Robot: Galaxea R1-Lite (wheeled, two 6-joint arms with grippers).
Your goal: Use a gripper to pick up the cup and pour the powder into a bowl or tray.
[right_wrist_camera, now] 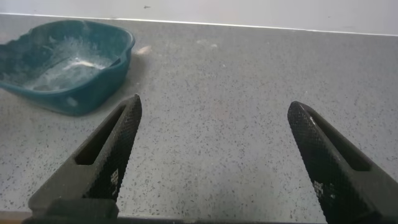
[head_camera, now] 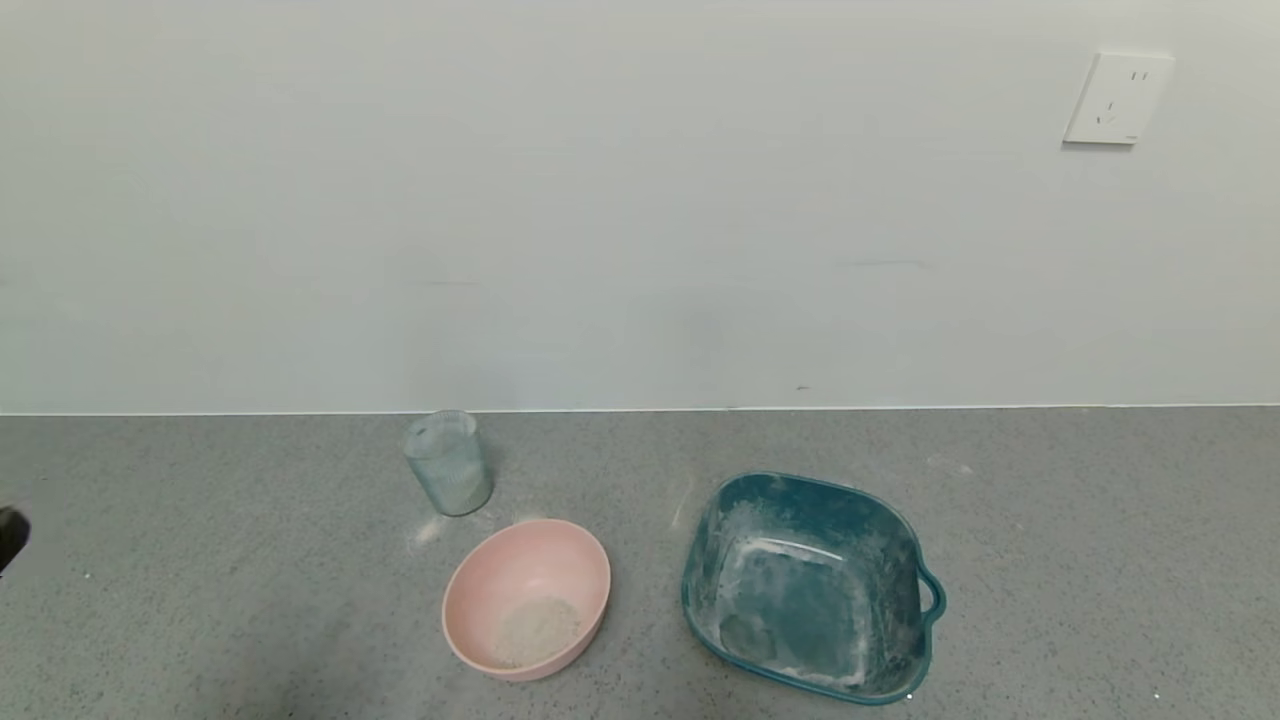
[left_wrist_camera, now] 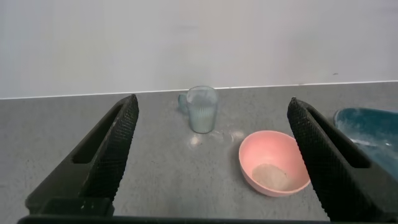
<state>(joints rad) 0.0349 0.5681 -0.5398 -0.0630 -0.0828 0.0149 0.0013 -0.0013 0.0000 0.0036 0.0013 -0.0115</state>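
Note:
The translucent blue-green cup (head_camera: 448, 462) stands upright on the grey counter near the wall; it also shows in the left wrist view (left_wrist_camera: 202, 109). The pink bowl (head_camera: 500, 570) sits in front of it with a patch of whitish powder (head_camera: 537, 628) on its bottom; the left wrist view shows the bowl (left_wrist_camera: 264, 149) and powder (left_wrist_camera: 270, 177) too. My left gripper (left_wrist_camera: 211, 109) is open and empty, well back from the cup; only a dark tip of it shows at the head view's left edge (head_camera: 10, 535). My right gripper (right_wrist_camera: 213, 106) is open and empty over bare counter.
A squarish teal tray (head_camera: 900, 560) with white dusty smears and a side handle stands right of the bowl; it shows in the right wrist view (right_wrist_camera: 93, 93). Small powder spills (head_camera: 430, 530) lie by the cup. A wall with a socket (head_camera: 1115, 98) backs the counter.

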